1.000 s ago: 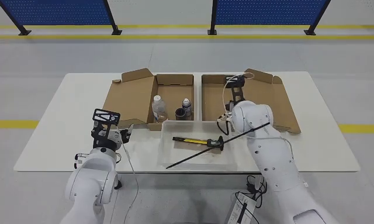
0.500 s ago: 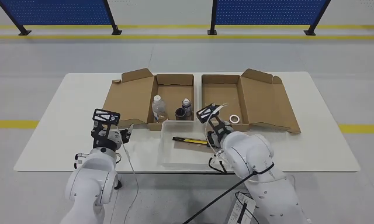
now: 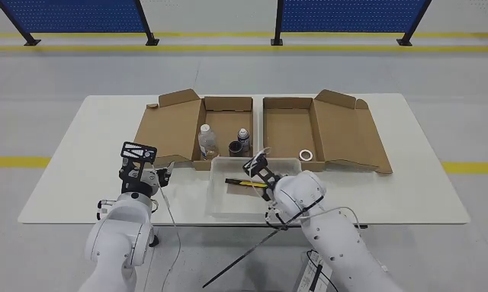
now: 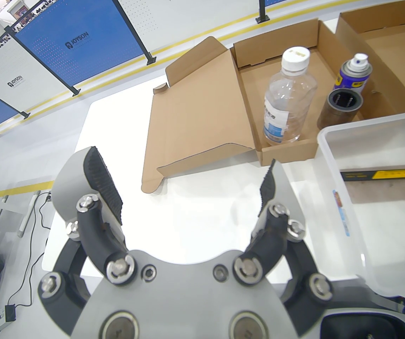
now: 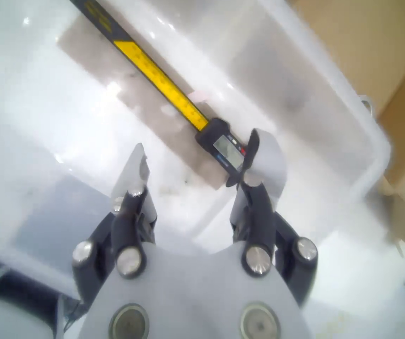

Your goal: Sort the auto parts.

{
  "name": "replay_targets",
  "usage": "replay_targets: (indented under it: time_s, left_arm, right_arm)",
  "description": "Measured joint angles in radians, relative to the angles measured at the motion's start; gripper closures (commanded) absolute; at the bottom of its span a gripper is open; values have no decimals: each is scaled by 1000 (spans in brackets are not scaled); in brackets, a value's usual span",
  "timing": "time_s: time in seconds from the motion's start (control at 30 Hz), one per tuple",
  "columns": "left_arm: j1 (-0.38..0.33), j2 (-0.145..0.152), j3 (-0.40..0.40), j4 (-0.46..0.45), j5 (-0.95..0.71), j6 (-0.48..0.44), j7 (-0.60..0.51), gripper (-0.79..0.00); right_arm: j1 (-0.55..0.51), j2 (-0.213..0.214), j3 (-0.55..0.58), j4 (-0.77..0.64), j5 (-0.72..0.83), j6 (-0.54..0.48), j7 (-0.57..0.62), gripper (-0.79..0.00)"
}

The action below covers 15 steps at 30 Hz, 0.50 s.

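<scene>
Poised with right gripper [image 5: 197, 148] spread wide just above the caliper [image 5: 153, 68], near its display end, probably lined up to straddle and lift it. Caliper flat in the clear bin [image 5: 329, 82], beside a cardboard box [image 5: 365, 19]. Parked aside with left gripper [image 4: 183, 164] wide too, holding nothing.

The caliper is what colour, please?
The caliper is yellow and black, best seen in the right wrist view.

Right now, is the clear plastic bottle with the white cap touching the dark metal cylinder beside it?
Apart. The left wrist view shows bare floor of the cardboard box between the bottle and the cylinder.
</scene>
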State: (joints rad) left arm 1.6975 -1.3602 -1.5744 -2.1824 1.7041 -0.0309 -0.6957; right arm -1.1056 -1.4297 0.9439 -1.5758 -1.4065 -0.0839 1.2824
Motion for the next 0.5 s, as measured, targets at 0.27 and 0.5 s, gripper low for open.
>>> replay_targets:
  time_s: [0.27,0.5]
  left_arm:
    - [0,0,0,0,0,0,0,-785]
    - [0,0,0,0,0,0,0,-785]
  right_arm:
    - [74,-20,-43,122,11,11,-12,-477]
    - [117,-35,-76,192,18,11,-15,-443]
